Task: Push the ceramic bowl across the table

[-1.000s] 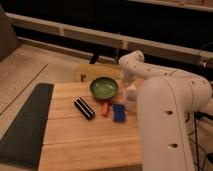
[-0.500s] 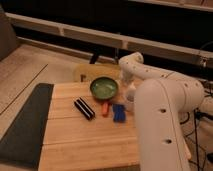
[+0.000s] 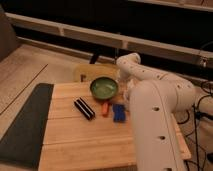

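The ceramic bowl (image 3: 104, 88), dark green outside and glossy lighter green inside, stands upright near the far edge of the bamboo-coloured table (image 3: 85, 140). My white arm rises from the lower right and bends over at the far right of the table. My gripper (image 3: 123, 85) is at the arm's end, just right of the bowl's rim and mostly hidden by the arm. I cannot tell whether it touches the bowl.
A black rectangular block (image 3: 84, 108), a small orange item (image 3: 105, 108) and a blue item (image 3: 119, 113) lie just in front of the bowl. A dark grey mat (image 3: 25, 125) lies beside the table on its left. A yellowish seat (image 3: 92, 72) stands behind the table.
My arm has swung left and nearer the camera, now covering the small white cup that showed right of the bowl. The bowl has not visibly moved.
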Motion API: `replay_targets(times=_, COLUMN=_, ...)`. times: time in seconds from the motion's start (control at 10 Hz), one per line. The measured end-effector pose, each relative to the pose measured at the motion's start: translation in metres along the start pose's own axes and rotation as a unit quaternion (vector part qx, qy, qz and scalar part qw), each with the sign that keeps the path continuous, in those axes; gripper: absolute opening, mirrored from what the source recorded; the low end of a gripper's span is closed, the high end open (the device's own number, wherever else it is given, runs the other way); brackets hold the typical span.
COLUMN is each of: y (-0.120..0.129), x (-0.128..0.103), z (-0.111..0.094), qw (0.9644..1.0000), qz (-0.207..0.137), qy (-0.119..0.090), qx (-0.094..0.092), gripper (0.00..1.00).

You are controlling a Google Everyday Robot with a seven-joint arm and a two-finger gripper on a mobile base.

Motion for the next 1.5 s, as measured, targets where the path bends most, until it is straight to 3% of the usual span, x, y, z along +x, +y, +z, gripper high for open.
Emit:
replay_targets(times=0.6, y=0.042, x=-0.001, z=0.014, qw=0.9992, qz=-0.033, qy=0.019, qx=-0.010, gripper=0.00)
replay_targets(times=1.1, y=0.060, x=-0.006, z=0.009, qw=0.9987, qz=-0.045, qy=0.018, qx=-0.016, gripper=0.00)
replay_targets(times=1.5, y=0.080, x=-0.004, z=0.007, qw=0.9977, qz=-0.056, qy=0.020, qx=-0.031, gripper=0.00)
